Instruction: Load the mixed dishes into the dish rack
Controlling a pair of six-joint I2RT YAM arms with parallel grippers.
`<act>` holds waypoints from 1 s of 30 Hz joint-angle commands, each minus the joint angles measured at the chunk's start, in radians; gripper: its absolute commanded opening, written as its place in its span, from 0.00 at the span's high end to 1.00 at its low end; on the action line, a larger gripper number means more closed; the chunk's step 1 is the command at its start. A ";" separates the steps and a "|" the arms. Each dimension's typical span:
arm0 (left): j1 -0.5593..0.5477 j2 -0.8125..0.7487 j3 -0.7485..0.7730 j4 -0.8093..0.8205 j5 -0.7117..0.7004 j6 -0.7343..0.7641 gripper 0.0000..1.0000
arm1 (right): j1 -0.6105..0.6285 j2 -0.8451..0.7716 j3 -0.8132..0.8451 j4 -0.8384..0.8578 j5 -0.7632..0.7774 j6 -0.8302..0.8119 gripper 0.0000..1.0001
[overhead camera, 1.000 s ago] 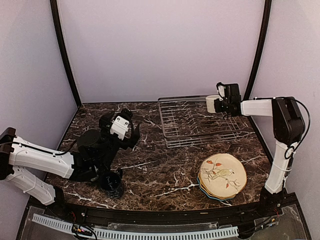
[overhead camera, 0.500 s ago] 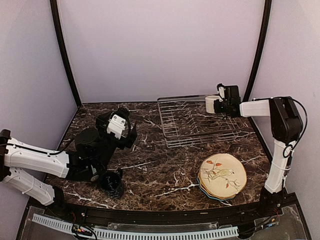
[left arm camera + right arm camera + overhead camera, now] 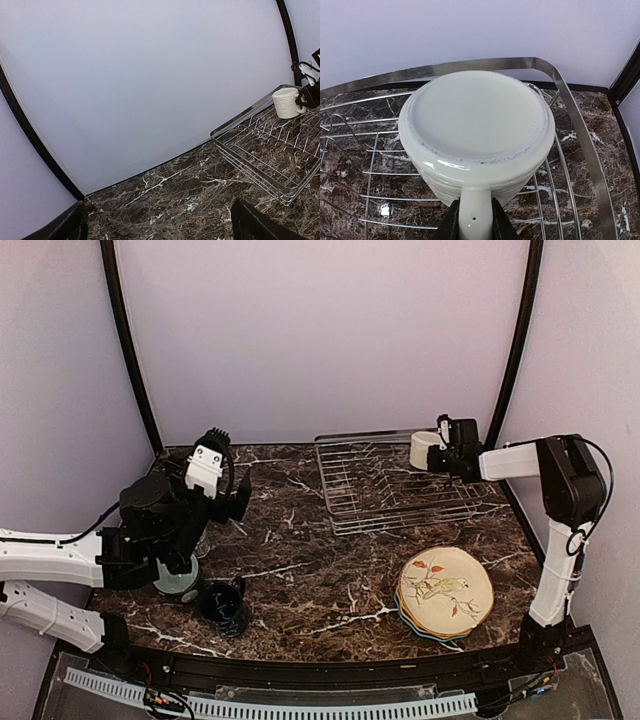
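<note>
Cream mug (image 3: 475, 135), upside down with its base facing the wrist camera, at the rack's (image 3: 345, 530) far right corner. The right gripper (image 3: 474, 222) pinches the mug's handle between nearly closed jaws. Whether the rim already rests on the wires cannot be told from these views.

Step in hand, as judged: placing the first dish, since no other item shows in the rack. The next move calls for lowering the mug until its rim sits flat between the prongs, then parting the jaws and drawing back along the handle without tipping it.

The left gripper (image 3: 160, 227) hangs spread wide and empty above the table's left side. A navy mug (image 3: 222, 605) and a bowl (image 3: 178, 580) wait below that arm. The plates (image 3: 445, 592) lie stacked near the front right, well apart from the rack.
</note>
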 commanded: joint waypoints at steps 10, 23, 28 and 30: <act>0.064 -0.088 0.277 -0.814 0.013 -0.351 0.01 | 0.005 -0.008 -0.066 -0.063 -0.006 0.034 0.67; 0.424 0.044 0.462 -1.329 0.409 -0.556 0.01 | 0.029 -0.175 -0.063 -0.168 0.003 0.002 0.23; 0.450 0.078 0.454 -1.397 0.608 -0.547 0.01 | 0.070 -0.270 -0.083 -0.242 0.029 -0.020 0.22; 0.450 0.099 0.439 -1.435 0.695 -0.546 0.01 | 0.091 -0.303 -0.086 -0.287 0.045 -0.033 0.22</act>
